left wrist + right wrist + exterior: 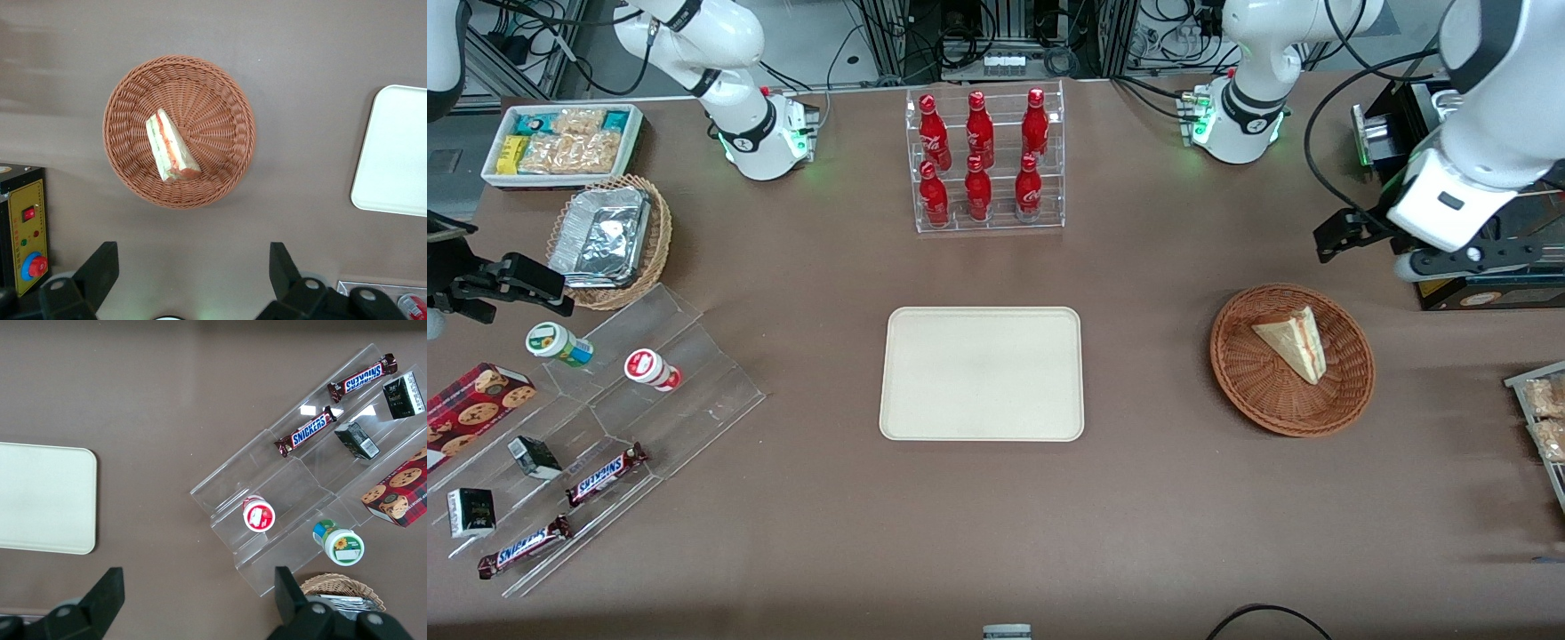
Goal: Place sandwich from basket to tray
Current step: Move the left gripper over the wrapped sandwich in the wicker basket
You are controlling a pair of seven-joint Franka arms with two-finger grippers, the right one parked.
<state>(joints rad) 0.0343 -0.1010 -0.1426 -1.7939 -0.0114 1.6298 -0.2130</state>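
You have a brown worktop (pixel 1156 498) in front of a wall of cables and equipment racks. Starting at the parked arm's end, you see a white bin of snack packets (pixel 560 142), a tan wicker basket of foil containers (pixel 609 240), and a clear stepped display (pixel 596 444) with Snickers bars (pixel 605 474), small cups and boxes. At mid-worktop a clear rack of red Coca-Cola bottles (pixel 984 160) stands farther from the front camera than the beige tray (pixel 982 373). Toward the working arm's end sits the reddish-brown wicker basket (pixel 1291 358), with the wrapped sandwich (pixel 1291 343) lying in it. Your claw (pixel 190 277) hovers above the worktop just beside the basket, fingers spread wide and holding nothing.
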